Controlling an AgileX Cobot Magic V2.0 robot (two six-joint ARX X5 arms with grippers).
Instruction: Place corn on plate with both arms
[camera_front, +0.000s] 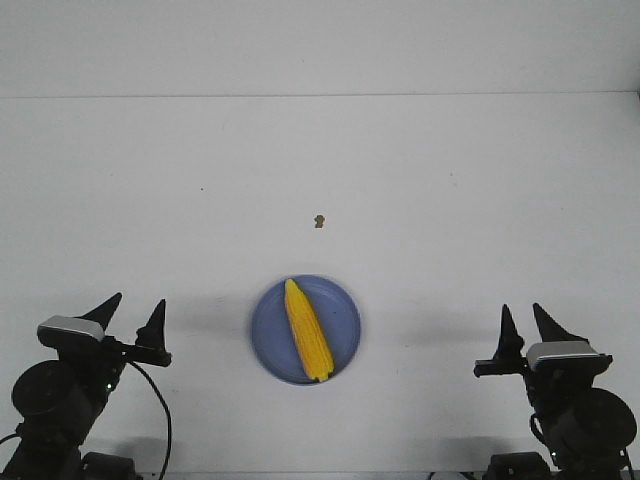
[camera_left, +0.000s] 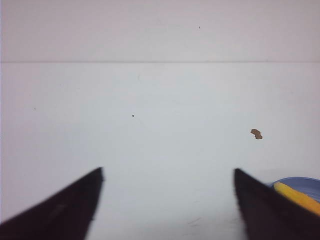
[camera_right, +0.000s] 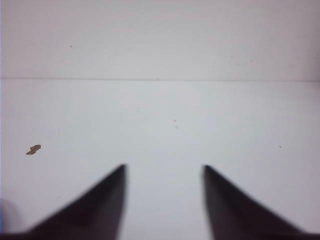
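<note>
The left gripper (camera_front: 133, 311) and the right gripper (camera_front: 527, 318) both stood with fingers apart and holding nothing, well to either side of the plate (camera_front: 343, 340), on which the corn (camera_front: 307, 329) lay lengthwise, a brown speck (camera_front: 318, 221) beyond it.

White table (camera_front: 450, 200), pale wall (camera_front: 320, 45) behind, even light

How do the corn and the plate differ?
The corn is yellow-orange, long and tapered; the plate is periwinkle blue, round and shallow. The corn lies on top, the plate underneath on the table. The corn spans nearly the plate's full width. Both are plain, and neither is held.
</note>
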